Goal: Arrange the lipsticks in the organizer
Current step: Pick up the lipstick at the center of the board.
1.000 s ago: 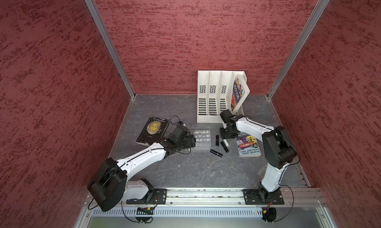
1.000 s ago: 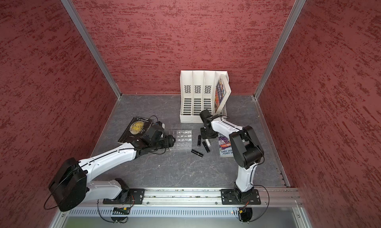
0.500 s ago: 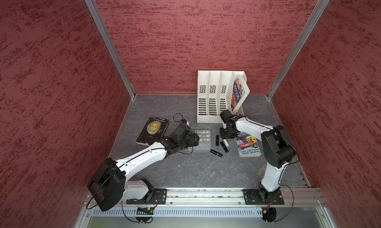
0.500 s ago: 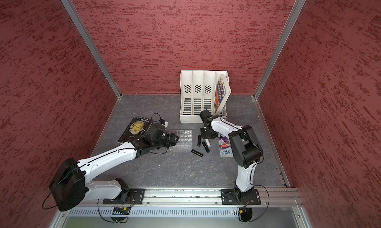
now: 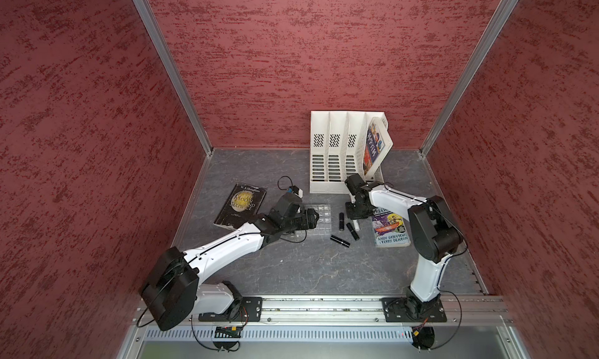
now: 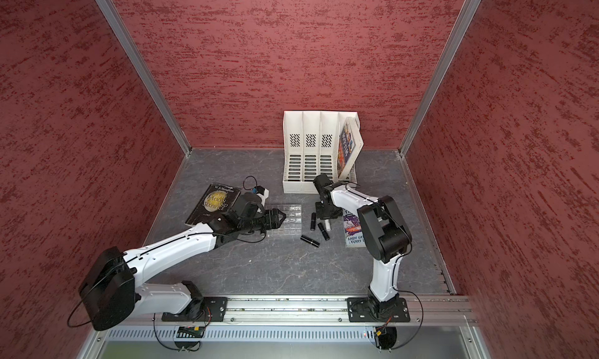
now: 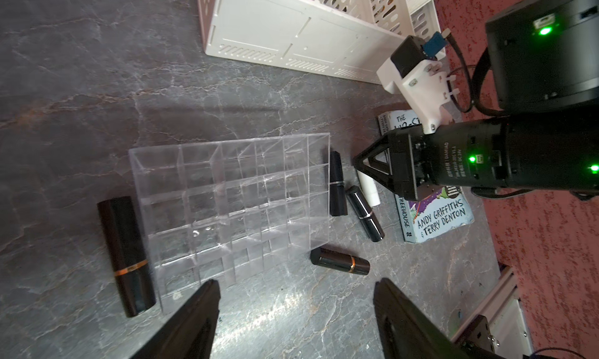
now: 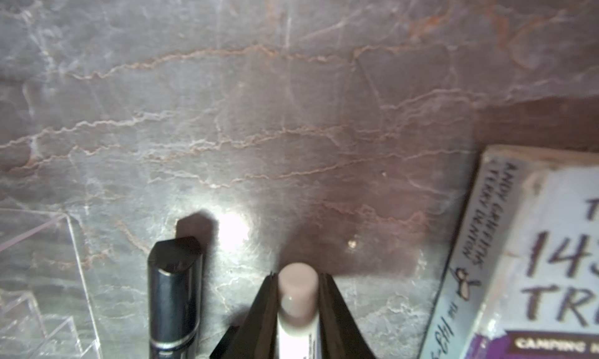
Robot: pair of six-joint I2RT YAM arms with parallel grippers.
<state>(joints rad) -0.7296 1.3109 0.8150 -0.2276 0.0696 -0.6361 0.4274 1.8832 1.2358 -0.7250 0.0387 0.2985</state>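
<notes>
The clear organizer (image 5: 321,218) (image 7: 233,205) lies flat on the grey table, its cells empty. To its right lie three black lipsticks (image 5: 341,220) (image 5: 352,231) (image 5: 340,240). On its other side, a further black lipstick (image 7: 126,253) shows only in the left wrist view. My right gripper (image 8: 297,276) (image 5: 356,213) is shut on the white lipstick (image 8: 298,295), which rests low at the table next to a black lipstick (image 8: 175,292). My left gripper (image 7: 296,282) (image 5: 308,219) hovers open over the organizer's near-left part and holds nothing.
A white slotted file rack (image 5: 340,153) stands at the back with a book (image 5: 374,143) leaning in it. A dark book (image 5: 241,205) lies left of the organizer. A colourful book (image 5: 390,231) lies right of the lipsticks, close to my right gripper. Red walls enclose the table.
My right gripper has closed on the white lipstick. My left gripper has moved right, over the organizer, staying open.
</notes>
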